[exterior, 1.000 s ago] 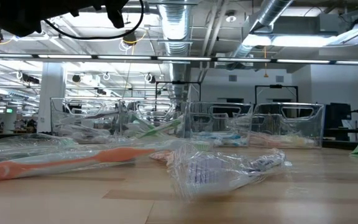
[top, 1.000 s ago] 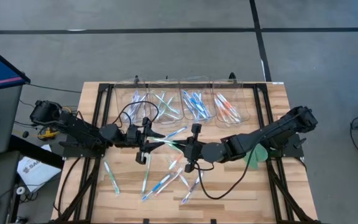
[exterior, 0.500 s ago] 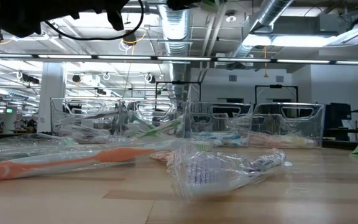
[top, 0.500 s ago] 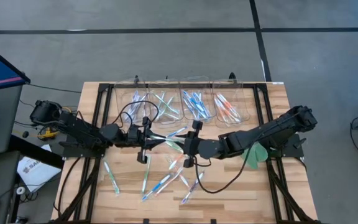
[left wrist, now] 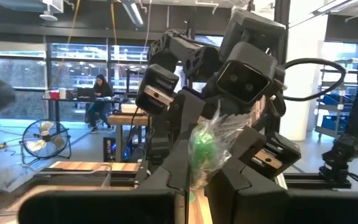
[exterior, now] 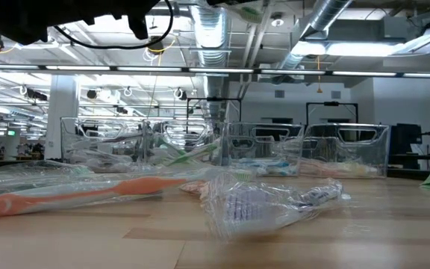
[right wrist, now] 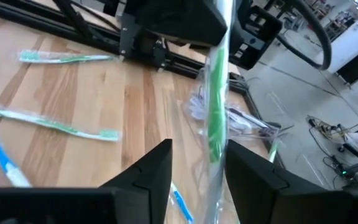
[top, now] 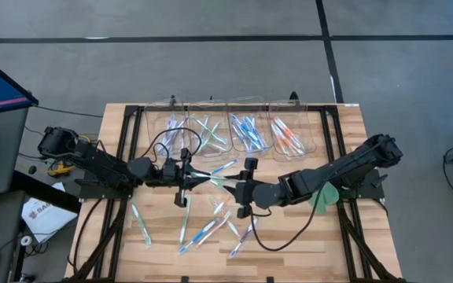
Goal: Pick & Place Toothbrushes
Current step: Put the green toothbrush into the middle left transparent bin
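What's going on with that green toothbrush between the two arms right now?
Left tool shut on green toothbrush, mid-table, in the air. Right tool open around its other end, no grip. Loose toothbrushes on table below; nothing blocking.

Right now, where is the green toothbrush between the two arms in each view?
High view: green toothbrush, mid-table between the arms.
Low view: cannot make it out.
Left wrist view: centre, in its wrapper.
Right wrist view: centre, between open fingers.
Shared landmark: the left claw gripping it.

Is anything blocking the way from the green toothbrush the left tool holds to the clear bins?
Nothing visible does. The left tool holds the green toothbrush above the table, the bins just beyond.
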### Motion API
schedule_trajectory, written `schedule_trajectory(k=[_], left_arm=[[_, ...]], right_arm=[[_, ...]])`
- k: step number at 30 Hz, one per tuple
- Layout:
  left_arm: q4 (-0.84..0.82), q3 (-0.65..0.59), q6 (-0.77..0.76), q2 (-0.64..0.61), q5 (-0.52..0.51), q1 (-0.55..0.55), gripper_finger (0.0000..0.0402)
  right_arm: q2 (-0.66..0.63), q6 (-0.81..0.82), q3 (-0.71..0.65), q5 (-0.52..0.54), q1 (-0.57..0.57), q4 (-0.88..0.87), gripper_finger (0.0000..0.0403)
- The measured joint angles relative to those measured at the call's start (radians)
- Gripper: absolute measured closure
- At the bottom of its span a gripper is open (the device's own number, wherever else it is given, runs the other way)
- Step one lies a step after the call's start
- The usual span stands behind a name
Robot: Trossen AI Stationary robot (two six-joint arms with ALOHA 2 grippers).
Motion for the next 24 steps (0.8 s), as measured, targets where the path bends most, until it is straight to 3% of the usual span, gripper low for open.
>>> schedule_trajectory(k=[9, 19, 24], left_arm=[[-0.069, 0.000, 0.002, 0.000, -0.077, 0.000, 0.0385], [-0.125, 0.000, 0.024, 0.000, -0.123, 0.001, 0.0385], [-0.145, 0.000, 0.074, -0.011, -0.128, 0.021, 0.0385]], right_arm=[[-0.026, 0.001, 0.000, 0.152, 0.067, -0.076, 0.0235], [-0.118, 0.220, 0.000, 0.152, 0.140, -0.290, 0.0228], [-0.142, 0.276, 0.000, 0.097, 0.169, -0.385, 0.0228]])
